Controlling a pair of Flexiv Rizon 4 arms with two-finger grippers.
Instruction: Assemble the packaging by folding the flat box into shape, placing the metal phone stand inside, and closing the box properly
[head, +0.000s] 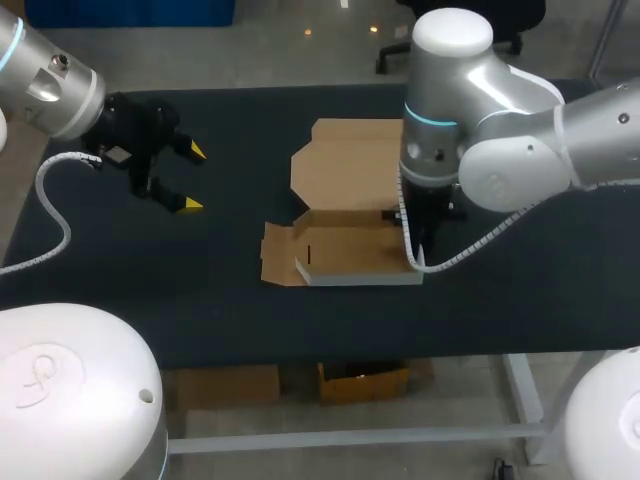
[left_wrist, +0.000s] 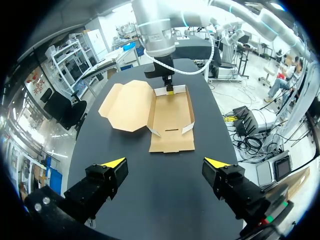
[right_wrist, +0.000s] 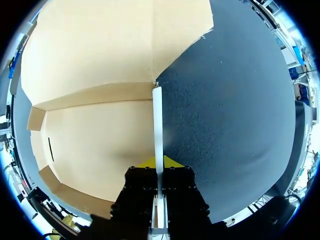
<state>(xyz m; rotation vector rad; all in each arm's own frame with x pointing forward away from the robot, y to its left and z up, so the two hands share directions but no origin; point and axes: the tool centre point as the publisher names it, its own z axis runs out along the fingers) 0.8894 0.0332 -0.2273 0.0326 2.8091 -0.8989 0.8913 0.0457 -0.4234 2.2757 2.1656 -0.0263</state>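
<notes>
Box (head: 345, 250): one unit, part-folded, lay at the middle of the desk (head: 520, 280). The tray's long axis ran left to right, and the lid flap lay flat toward the far edge. The right arm stood wrist-down over the tray's right end. The right pincer (right_wrist: 159, 164) pinched the upright end wall from both sides. The left pincer (head: 194, 178) hovered spread, well apart on the left, tips pointing toward the tray.
</notes>
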